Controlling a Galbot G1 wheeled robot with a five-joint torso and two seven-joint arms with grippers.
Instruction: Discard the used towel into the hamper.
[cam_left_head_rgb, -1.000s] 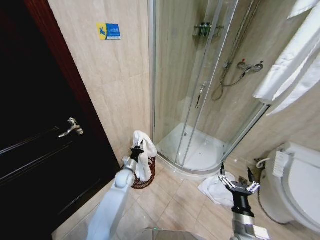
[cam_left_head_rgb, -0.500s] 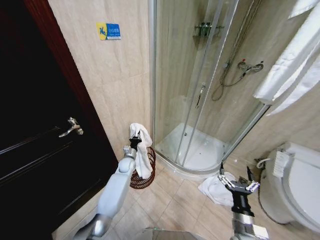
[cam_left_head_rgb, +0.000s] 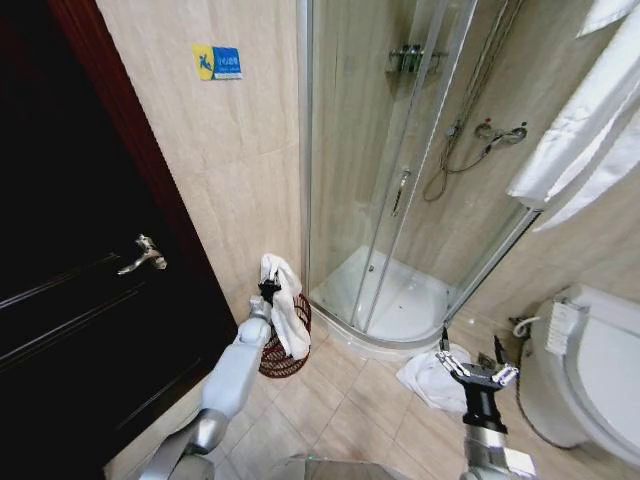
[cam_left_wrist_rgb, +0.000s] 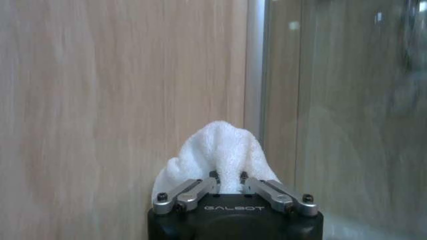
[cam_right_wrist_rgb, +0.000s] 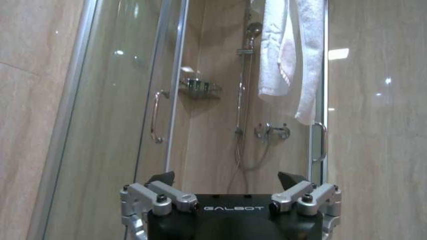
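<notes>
My left claw (cam_left_head_rgb: 268, 291) grips the towel (cam_left_head_rgb: 287, 312), which hangs straight down in front of the hamper (cam_left_head_rgb: 288, 362). Right claw (cam_left_head_rgb: 477, 374) open, parked.

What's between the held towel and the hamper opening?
Nothing visible. The left gripper is shut on the white towel, which hangs in front of the wire hamper, its lower end below the rim. The right gripper is open, well clear.
</notes>
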